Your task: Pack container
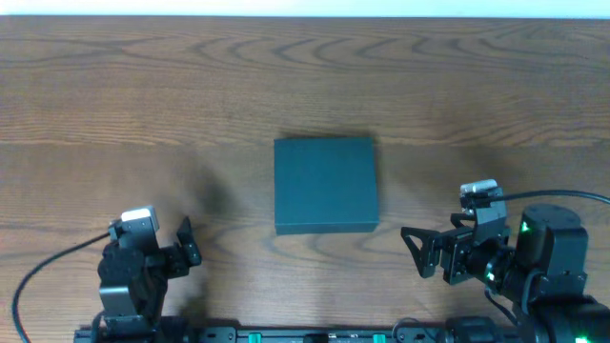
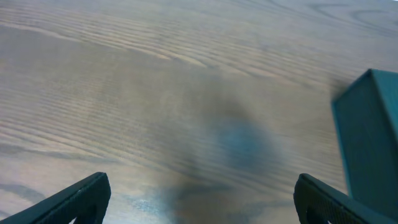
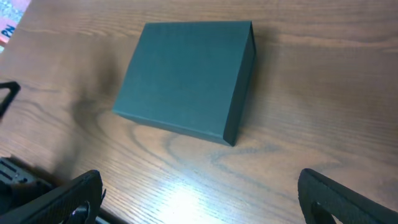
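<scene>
The container point(image 1: 325, 184) is a dark teal square box, lid shut, lying flat in the middle of the wooden table. It fills the upper middle of the right wrist view point(image 3: 186, 78), and its edge shows at the right of the left wrist view point(image 2: 373, 137). My left gripper point(image 1: 188, 240) is open and empty at the front left, apart from the box; its fingers show in its wrist view point(image 2: 202, 199). My right gripper point(image 1: 416, 250) is open and empty at the front right, pointing toward the box, fingers wide apart point(image 3: 202, 196). No snack packets are in view.
A pink and red printed item point(image 3: 11, 22) shows at the top left corner of the right wrist view. The wooden table point(image 1: 143, 95) extends around the box. Black cables run from the cameras on both wrists.
</scene>
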